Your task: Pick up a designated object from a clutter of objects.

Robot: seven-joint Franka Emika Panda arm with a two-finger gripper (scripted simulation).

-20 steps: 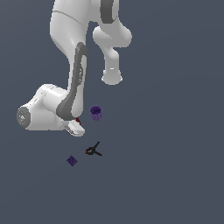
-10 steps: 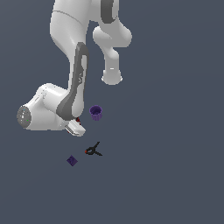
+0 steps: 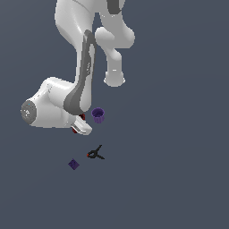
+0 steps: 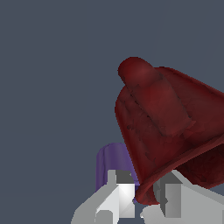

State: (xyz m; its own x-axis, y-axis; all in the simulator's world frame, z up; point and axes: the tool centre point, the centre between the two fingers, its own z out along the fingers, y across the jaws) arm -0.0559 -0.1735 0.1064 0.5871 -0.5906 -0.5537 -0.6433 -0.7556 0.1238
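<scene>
In the wrist view the dark red mug [image 4: 170, 131] fills much of the picture, tipped over, with its handle [image 4: 148, 94] towards the camera. My gripper [image 4: 143, 199] has one finger on each side of the mug's wall near the rim, and the jaws look closed on it. In the exterior view the hand [image 3: 79, 127] is down among the clutter and hides nearly all of the mug [image 3: 82, 117]; only slivers of red show. The purple cup [image 3: 98, 115] stands just beside the hand, and it also peeks out behind the mug as the purple cup [image 4: 111, 164].
A black clamp [image 3: 95, 153] with an orange tip lies a little in front of the hand. A small purple cube [image 3: 74, 164] sits further towards the exterior view's left. The arm's bulky white links [image 3: 49, 105] hang low over the spot.
</scene>
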